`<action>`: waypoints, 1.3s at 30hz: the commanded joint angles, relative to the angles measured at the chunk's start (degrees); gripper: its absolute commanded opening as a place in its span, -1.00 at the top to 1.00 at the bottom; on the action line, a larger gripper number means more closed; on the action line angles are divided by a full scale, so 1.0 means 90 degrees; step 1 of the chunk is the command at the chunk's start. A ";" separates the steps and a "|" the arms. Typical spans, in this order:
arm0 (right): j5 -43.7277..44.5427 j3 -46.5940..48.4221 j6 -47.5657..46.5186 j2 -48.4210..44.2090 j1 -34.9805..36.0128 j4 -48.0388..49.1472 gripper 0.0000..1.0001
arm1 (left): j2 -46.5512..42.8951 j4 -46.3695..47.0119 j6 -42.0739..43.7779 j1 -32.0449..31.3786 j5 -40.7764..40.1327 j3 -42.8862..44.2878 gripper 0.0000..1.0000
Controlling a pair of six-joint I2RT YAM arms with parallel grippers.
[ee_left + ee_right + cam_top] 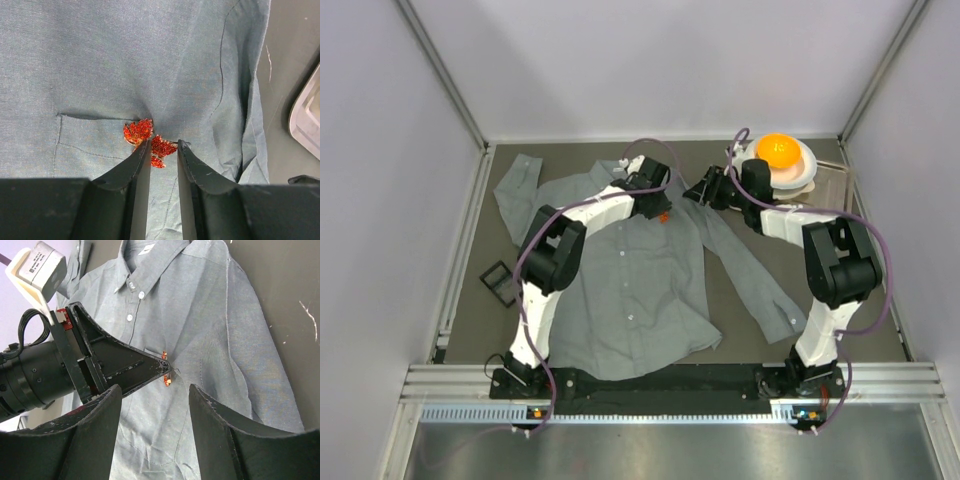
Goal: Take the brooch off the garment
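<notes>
The grey garment [620,290] lies flat and front up on the dark table. The orange-red brooch [161,146] is pinned beside its chest pocket [85,135] and also shows as a small orange spot [663,216] from above. My left gripper [162,143] points down at it with a narrow gap between the jaws. The brooch's right lobe sits between the fingertips, and the left finger [135,165] covers part of it. My right gripper [155,387] hovers open above the shirt and holds nothing. From there the left gripper's tips [167,371] show at the brooch [167,381].
An orange bowl [778,150] rests on a white bowl [804,172] at the back right, with a clear tray [838,182] beside it. A small black square frame [498,280] lies left of the shirt. White walls enclose the table on three sides.
</notes>
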 commanded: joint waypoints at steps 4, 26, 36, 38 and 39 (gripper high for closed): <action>-0.0172 0.0186 0.0043 0.0066 -0.0029 0.0387 -0.12 | -0.0557 0.0446 0.0299 -0.0001 0.0377 -0.0261 1.00; -0.0435 0.0410 0.0238 0.0387 0.0146 0.0476 -0.10 | -0.0362 0.1187 0.1148 0.0379 0.1666 -0.0348 1.00; -0.0650 0.0284 0.0921 0.0778 0.0303 0.0993 0.26 | -0.0869 0.1608 0.1724 0.0379 0.1755 -0.1394 1.00; -0.0699 0.0265 0.1048 0.0847 0.0332 0.1061 0.37 | -0.0947 0.1656 0.1773 0.0379 0.1715 -0.1647 1.00; -0.0728 0.0255 0.1097 0.0886 0.0352 0.1090 0.38 | -0.1025 0.1695 0.1851 0.0389 0.1667 -0.1726 1.00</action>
